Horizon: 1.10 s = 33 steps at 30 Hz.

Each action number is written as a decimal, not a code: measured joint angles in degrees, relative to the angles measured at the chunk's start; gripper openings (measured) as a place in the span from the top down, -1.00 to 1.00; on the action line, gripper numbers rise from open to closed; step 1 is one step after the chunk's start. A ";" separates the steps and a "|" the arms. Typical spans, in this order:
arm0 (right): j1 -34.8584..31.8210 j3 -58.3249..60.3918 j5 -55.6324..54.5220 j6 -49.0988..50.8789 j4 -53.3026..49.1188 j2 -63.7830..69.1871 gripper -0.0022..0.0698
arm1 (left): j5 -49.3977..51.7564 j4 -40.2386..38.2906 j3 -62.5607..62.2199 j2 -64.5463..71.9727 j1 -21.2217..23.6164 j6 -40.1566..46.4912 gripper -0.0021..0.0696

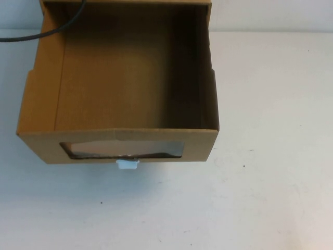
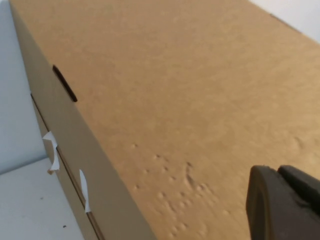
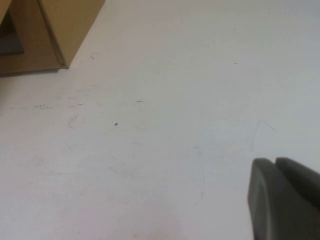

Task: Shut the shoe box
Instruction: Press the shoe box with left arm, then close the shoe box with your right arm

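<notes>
- Table [image 1: 281,172]: white, scuffed w/ small dark specks.
- Shoe box [image 1: 117,138]: brown cardboard drawer, pulled out toward robot, inside open to view; sits left of table centre. Dark window [image 1: 122,149] in front panel.
- Black cable [image 1: 47,32]: drapes over box's far left corner.
- Left gripper [image 2: 285,205]: close over a plain brown cardboard face; can't tell its grip state.
- Right gripper [image 3: 285,200]: above bare table, well apart from box corner; grip state can't tell.
- White pull tab [image 1: 127,165]: just below window.

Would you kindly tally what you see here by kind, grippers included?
Brown shoe box, drawer pulled open: 1
White pull tab: 1
Black cable: 1
Grippers: 2, left gripper beside the box, right gripper above the white table
Total: 5
</notes>
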 joint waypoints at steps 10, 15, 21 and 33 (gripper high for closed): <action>0.00 0.00 0.00 0.00 0.00 0.00 0.97 | 1.15 -1.32 -5.78 11.19 -0.50 -0.12 0.96; 0.00 0.00 -0.14 0.00 0.00 0.00 0.97 | 1.26 -1.75 -6.38 12.09 -1.49 -0.12 0.96; 0.00 0.00 -9.95 0.00 7.54 0.00 0.97 | 1.15 -2.12 -6.38 12.32 -1.76 -0.23 0.96; -0.09 -2.82 -15.43 0.00 34.01 0.13 0.97 | 1.28 -2.23 -6.38 12.32 -1.85 -0.47 0.96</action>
